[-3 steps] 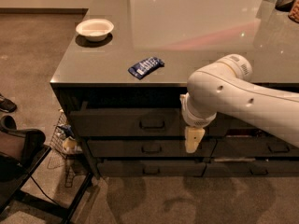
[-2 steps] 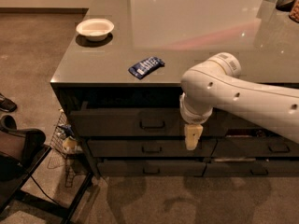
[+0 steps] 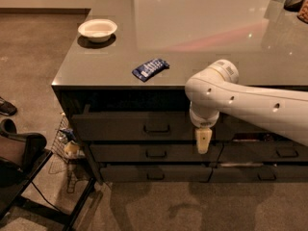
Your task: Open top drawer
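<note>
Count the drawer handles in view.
5. Left column: top drawer handle, middle handle, bottom handle; right middle handle, right bottom handle. The gripper hangs between columns; its arm may hide another.

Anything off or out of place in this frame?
Nothing spilled or damaged. One stray: a blue packet lies askew near the counter front edge, apart from the white bowl. The top drawer front looks level. The gripper hangs before the drawers, right of that drawer's handle.
</note>
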Tool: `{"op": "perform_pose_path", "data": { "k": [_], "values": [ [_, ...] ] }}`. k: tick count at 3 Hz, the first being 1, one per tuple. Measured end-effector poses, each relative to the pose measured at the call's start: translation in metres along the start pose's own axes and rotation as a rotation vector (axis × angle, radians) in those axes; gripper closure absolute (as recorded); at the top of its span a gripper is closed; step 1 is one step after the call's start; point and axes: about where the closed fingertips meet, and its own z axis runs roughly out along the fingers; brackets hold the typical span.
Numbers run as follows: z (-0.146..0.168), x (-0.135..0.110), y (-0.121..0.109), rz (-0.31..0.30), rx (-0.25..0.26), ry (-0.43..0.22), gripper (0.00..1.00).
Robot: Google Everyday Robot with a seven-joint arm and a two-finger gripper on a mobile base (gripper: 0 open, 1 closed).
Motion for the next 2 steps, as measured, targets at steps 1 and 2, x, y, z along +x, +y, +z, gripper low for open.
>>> {"op": "perform_pose_path", "data": {
  "k": [1, 2],
  "values": [
    [0.014, 0.006, 0.006, 0.036, -0.009, 0.010, 0.23],
    [0.024, 0.006, 0.025, 0.096, -0.034, -0.006, 0.46]
  ]
}}
